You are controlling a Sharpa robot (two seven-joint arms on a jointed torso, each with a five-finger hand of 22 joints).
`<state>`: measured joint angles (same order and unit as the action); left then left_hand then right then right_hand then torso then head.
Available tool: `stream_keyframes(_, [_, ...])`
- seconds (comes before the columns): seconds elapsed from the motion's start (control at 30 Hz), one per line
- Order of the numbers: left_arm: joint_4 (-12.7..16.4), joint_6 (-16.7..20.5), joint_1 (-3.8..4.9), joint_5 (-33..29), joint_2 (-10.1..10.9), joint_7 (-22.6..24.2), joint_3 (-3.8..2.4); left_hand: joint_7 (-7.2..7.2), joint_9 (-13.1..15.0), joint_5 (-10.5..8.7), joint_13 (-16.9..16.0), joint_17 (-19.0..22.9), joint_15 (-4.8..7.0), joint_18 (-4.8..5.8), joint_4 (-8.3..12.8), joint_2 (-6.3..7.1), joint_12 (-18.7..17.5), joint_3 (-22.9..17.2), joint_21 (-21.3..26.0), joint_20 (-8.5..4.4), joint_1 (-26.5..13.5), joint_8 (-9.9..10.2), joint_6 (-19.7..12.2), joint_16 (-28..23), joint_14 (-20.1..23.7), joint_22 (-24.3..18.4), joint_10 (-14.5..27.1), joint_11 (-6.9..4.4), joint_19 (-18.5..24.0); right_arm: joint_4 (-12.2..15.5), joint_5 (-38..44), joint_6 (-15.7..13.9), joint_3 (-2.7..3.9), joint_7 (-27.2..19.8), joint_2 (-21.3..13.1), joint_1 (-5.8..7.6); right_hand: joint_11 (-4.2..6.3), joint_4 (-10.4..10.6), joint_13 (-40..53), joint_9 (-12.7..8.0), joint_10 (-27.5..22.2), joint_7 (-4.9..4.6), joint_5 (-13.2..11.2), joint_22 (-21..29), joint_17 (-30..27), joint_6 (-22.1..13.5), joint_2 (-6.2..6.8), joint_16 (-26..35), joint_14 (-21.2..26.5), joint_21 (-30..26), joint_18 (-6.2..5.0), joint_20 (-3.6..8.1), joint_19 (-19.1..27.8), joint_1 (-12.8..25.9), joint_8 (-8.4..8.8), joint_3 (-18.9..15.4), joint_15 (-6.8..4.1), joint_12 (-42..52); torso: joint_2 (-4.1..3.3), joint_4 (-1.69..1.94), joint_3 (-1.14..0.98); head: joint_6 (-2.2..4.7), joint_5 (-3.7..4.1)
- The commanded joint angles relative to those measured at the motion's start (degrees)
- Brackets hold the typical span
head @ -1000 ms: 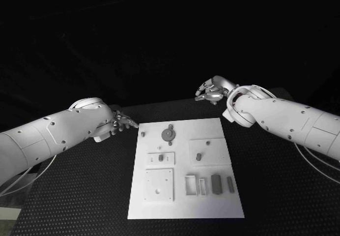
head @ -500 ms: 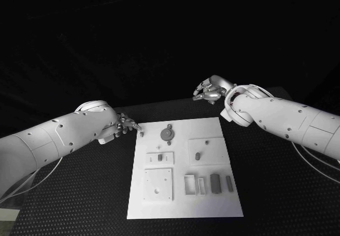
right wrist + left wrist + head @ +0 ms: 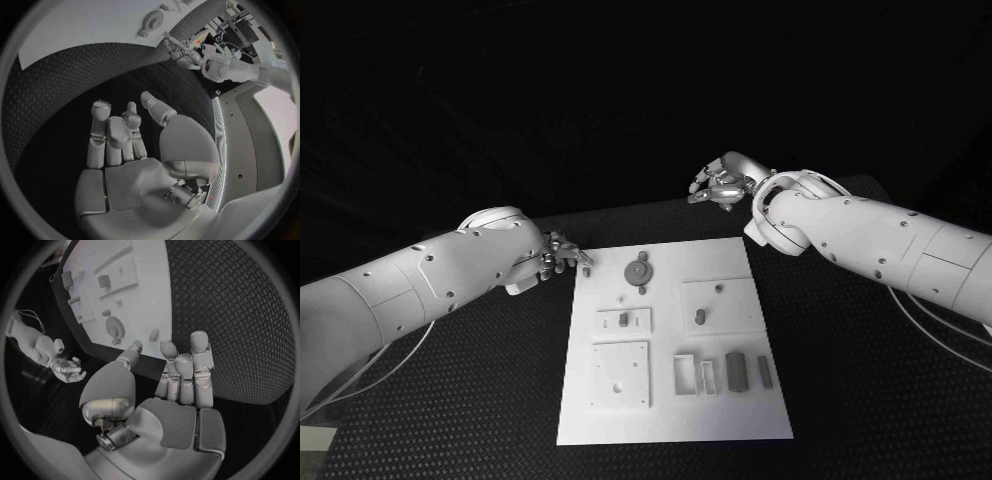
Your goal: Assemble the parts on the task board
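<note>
1. Nearest the robot, the white board [image 3: 733, 425] lies flat in the middle of the black desk [image 3: 459, 400]. On its near half sit a square plate [image 3: 622, 376], an open frame [image 3: 689, 376] and two dark bars [image 3: 738, 372].
2. Further up the board there is a round disc [image 3: 640, 271] near the far-left corner, with small pegs on raised pads beside it. Nothing is lifted, so the job looks barely begun: this reads as the reach-in step.
3. The left robot hand [image 3: 560, 255] hovers just off the board's far-left edge, fingers apart and empty. The disc is near its fingertips [image 3: 190, 340].
4. The next move likely calls for lowering onto a small piece and pinching it cleanly.
5. Farthest off, the right robot hand [image 3: 721, 184] hangs beyond the board's far edge, well apart from the parts, its fingers [image 3: 100, 130] spread and holding nothing.
</note>
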<state>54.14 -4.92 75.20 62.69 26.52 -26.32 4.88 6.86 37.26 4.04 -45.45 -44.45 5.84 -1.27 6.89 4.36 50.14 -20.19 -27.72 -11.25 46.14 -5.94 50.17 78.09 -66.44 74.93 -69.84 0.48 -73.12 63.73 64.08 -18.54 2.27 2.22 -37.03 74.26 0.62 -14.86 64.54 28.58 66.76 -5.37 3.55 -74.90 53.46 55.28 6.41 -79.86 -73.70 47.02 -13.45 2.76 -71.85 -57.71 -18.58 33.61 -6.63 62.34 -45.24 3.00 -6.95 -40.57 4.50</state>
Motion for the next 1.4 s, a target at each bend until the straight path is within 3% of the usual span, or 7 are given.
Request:
stream_keyframes(0.03, [-0.4,0.0,-0.30,-0.8,-0.4,1.3,-0.01,0.05,-0.2,0.38,0.1,0.1,0.24,-4.17,0.4,-0.78,0.2,0.2,-0.4,-0.18,0.0,-0.4,0.6,0.4,-0.2,0.7,-0.3,-0.25,-0.4,0.0,-0.1,0.4,0.03,-0.5,0.1,-0.02,0.02,0.2,0.0,0.1,-0.1,-0.48,-0.2,-1.0,0.1,0.2,-0.06,0.4,0.2,-0.3,-1.55,0.37,0.0,0.6,0.39,0.0,-0.22,-0.1,0.03,1.22,-0.02,-0.14,-0.03])
stream_keyframes(0.77, [-1.5,-0.7,-0.88,-1.1,-1.3,1.9,-0.01,-0.31,-1.4,1.42,0.6,0.5,0.58,-3.94,2.9,-4.06,0.7,0.6,-0.6,-0.42,1.2,-0.9,2.4,1.0,-0.4,1.1,-0.6,-0.60,-0.7,-0.1,-0.1,0.5,0.03,-0.5,0.3,-0.02,0.02,0.2,0.0,0.1,-0.1,-0.48,-0.2,-1.0,0.1,0.2,-0.08,0.4,0.2,-0.3,-1.55,0.38,0.0,0.6,0.39,0.0,-0.22,-0.1,0.08,1.21,0.03,-0.46,0.13])
stream_keyframes(0.9, [-1.8,-0.7,-1.07,-1.1,-1.5,1.9,-0.01,-0.41,-1.9,4.19,0.8,0.7,0.67,-3.77,3.9,-4.75,0.7,0.7,-0.6,-0.48,1.3,-1.1,3.0,1.1,-0.4,1.1,-0.6,-0.69,-0.7,-0.1,-0.1,0.5,0.03,-0.5,0.3,-0.02,0.02,0.2,0.0,0.1,-0.1,-0.48,-0.2,-1.0,0.1,0.2,-0.09,0.4,0.2,-0.3,-1.55,0.38,0.0,0.6,0.39,0.0,-0.22,-0.1,0.05,1.17,0.00,-0.47,0.16])
stream_keyframes(1.4, [-2.1,-1.2,-1.16,-1.1,-1.8,2.0,-0.01,-0.82,-2.3,4.94,1.1,1.0,1.03,-3.59,5.3,-5.90,1.0,0.7,-0.8,-0.72,1.3,-1.9,4.6,1.3,-0.5,1.1,-0.8,-1.08,-0.9,-0.1,-0.1,0.5,0.04,-0.5,0.3,-0.02,0.02,0.2,0.0,0.1,-0.1,-0.47,-0.2,-1.0,0.1,0.2,-0.10,0.4,0.2,-0.3,-1.55,0.39,0.0,0.6,0.39,0.0,-0.22,-0.1,0.10,1.24,0.04,-0.78,0.28])
